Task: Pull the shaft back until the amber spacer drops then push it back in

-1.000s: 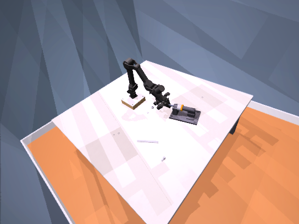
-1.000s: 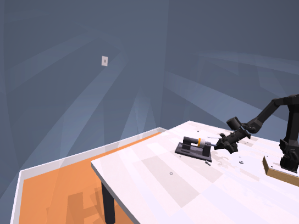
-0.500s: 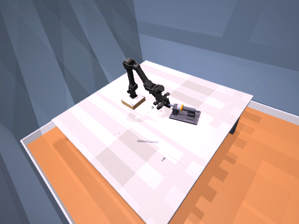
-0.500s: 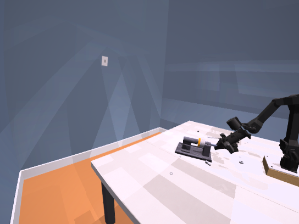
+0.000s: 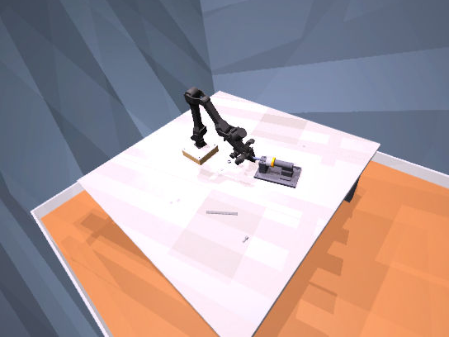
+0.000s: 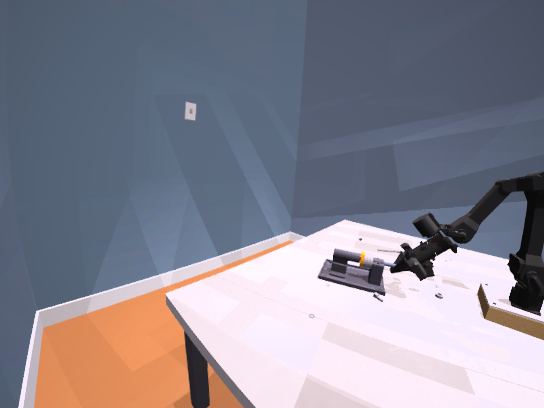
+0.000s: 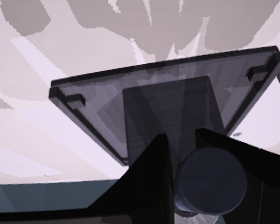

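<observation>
The big dark housing block point(image 5: 285, 164) point(image 6: 343, 255) stands on a dark base plate point(image 5: 271, 178) point(image 6: 349, 280) point(image 7: 102, 112). The amber spacer point(image 5: 273, 162) point(image 6: 362, 259) is up in line with the shaft, right beside the housing. Pale spacers point(image 5: 267, 161) point(image 6: 369, 261) sit between it and the upright post point(image 5: 262, 167) point(image 6: 376, 274) point(image 7: 170, 110). The blue-grey shaft point(image 5: 257, 159) point(image 6: 390, 264) comes out of the post toward the arm. My gripper point(image 5: 253, 159) point(image 6: 394, 268) point(image 7: 181, 141) is shut on the shaft. Its round end point(image 7: 212, 181) fills the space between the fingers in the wrist view. The shaft inside the spacers is hidden.
A thin grey bar point(image 5: 222, 213) and a small bolt point(image 5: 245, 239) lie on the white table. A ring point(image 6: 311, 316), a nut-like piece point(image 6: 439, 295) and another small part point(image 6: 378, 297) also lie there. The arm stands on a wooden-edged base point(image 5: 200, 156).
</observation>
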Robot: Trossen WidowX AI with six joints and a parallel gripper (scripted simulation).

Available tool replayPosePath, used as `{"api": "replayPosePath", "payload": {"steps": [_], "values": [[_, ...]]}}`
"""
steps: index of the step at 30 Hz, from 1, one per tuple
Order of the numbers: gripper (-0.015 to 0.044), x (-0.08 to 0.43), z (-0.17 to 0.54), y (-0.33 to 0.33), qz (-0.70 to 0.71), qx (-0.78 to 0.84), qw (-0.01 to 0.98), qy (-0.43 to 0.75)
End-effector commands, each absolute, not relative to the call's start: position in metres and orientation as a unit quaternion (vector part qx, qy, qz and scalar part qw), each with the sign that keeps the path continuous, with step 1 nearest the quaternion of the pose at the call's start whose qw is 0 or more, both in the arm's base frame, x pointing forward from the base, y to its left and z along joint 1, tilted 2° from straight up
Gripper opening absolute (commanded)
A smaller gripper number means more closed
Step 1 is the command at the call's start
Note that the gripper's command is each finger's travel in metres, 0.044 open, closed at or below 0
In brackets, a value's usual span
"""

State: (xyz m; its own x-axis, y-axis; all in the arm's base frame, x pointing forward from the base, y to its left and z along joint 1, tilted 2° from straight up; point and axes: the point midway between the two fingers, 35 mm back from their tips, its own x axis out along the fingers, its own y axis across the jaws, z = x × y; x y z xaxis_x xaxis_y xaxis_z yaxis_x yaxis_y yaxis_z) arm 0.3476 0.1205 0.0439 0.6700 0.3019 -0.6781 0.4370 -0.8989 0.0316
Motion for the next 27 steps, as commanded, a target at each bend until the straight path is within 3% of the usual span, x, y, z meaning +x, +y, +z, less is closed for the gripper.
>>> {"api": "replayPosePath", "payload": {"steps": [1,27], "values": [[0.0000,0.3468,0.0436,0.1200,-0.352,0.908,0.097,0.204],[0.0000,0.3443,0.0435,0.1188,-0.352,0.908,0.097,0.204]]}}
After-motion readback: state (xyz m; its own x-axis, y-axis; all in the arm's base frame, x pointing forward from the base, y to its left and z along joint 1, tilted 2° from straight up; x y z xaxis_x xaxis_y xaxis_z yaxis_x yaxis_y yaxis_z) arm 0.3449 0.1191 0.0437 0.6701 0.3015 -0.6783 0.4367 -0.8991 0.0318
